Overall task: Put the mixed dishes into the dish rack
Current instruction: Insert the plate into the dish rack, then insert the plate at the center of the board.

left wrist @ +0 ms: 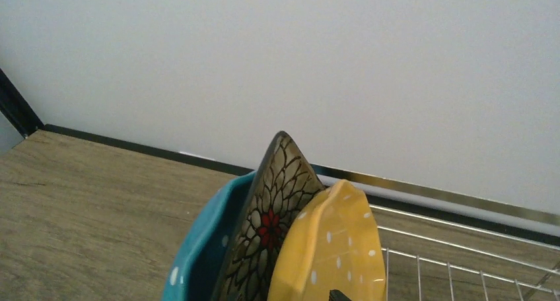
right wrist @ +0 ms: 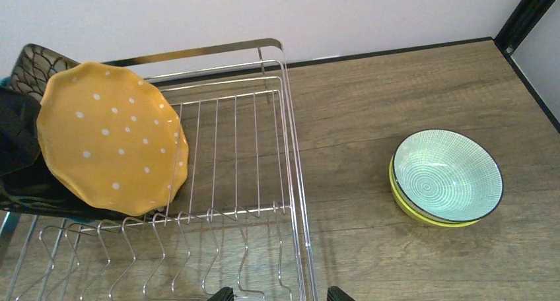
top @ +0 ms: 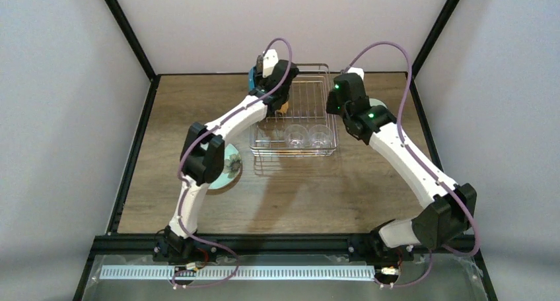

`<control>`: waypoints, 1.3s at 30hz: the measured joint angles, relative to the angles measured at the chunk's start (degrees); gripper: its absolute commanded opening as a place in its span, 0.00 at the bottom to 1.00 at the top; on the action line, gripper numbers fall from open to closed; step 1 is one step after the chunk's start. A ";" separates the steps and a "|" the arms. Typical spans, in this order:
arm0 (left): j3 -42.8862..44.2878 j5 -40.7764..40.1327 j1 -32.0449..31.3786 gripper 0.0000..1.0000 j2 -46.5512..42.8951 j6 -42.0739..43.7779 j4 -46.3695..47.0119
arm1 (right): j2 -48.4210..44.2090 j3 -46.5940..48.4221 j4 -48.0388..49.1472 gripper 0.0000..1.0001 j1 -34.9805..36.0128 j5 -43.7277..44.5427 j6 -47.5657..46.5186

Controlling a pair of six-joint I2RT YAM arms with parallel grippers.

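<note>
Plate, pale green (top: 232, 164), lies flat on the wooden table (top: 297, 195) at the left, partly hidden under the left arm's elbow and outside the dish rack (right wrist: 211, 50).

Left gripper (top: 267, 65) is at the rack's far left corner, over the standing plates. Only a dark tip of it shows in its own wrist view, at the edge of the orange plate. Cannot tell whether the jaws are apart or clamped.

Three plates stand on edge at that end of the rack, packed close, leaning. Leftmost is the blue dotted plate (left wrist: 198, 248), then the black floral plate (left wrist: 274, 202), then the orange dotted plate (left wrist: 333, 245) facing the rack's open middle.

Glass cups (top: 295, 135), two clearly seen, sit side by side along the rack's near edge.

Right gripper (right wrist: 278, 293) hovers by the rack's right side, fingertips spread with nothing held between them.

Farther right, on bare table, well apart from the rack: mint bowl (right wrist: 444, 172) nested inside the yellow-green bowl (right wrist: 409, 205).
</note>
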 measured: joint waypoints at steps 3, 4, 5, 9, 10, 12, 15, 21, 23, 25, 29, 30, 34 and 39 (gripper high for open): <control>-0.83 -0.33 0.00 0.76 -1.68 -0.50 -0.22 | -1.16 0.00 -0.15 0.83 0.00 0.00 0.09; -1.05 -0.44 0.00 0.78 -2.21 -0.85 -0.52 | -1.55 0.00 -0.17 0.83 0.00 0.00 0.07; -1.14 -0.55 0.00 0.79 -2.75 -1.18 -0.90 | -1.86 0.00 -0.15 0.83 0.00 0.00 0.02; -2.54 -0.68 0.00 0.80 -6.32 -2.91 -3.26 | -2.45 0.02 -0.17 0.82 0.00 0.00 -0.55; -3.50 -0.79 0.00 0.80 -7.98 -3.54 -4.09 | -2.45 0.02 -0.17 0.82 0.00 -0.04 -0.76; -6.01 -1.01 0.00 0.81 -12.41 -5.14 -5.70 | -2.45 0.13 -0.22 0.82 0.00 -0.35 -1.16; -11.63 -1.53 0.00 0.84 -21.35 -8.31 -7.74 | -2.10 1.49 -0.61 0.81 0.31 -0.98 -2.01; -25.38 -2.45 0.00 0.90 -42.01 -18.78 -13.44 | 1.38 7.06 -0.39 0.81 5.88 -0.04 -4.85; -31.12 -2.16 0.00 0.90 -48.74 -23.12 -15.74 | 3.63 9.75 -0.55 0.80 8.94 0.68 -6.01; -36.72 -1.42 0.00 0.93 -54.60 -27.36 -18.05 | 6.05 12.55 -0.63 0.78 11.61 1.44 -6.99; -47.08 0.61 0.02 0.94 -65.33 -36.28 -23.10 | 10.93 17.40 -0.70 0.74 17.46 2.32 -8.85; -49.44 1.29 0.00 0.95 -67.87 -38.60 -24.33 | 12.17 18.53 -0.87 0.72 18.91 2.43 -9.22; -57.29 4.09 0.00 0.99 -76.63 -47.15 -27.56 | 17.88 24.02 -1.62 0.64 23.82 2.75 -10.23; -65.55 7.72 0.02 1.00 -86.79 -56.43 -30.08 | 25.92 30.49 -3.21 0.52 27.96 2.21 -10.91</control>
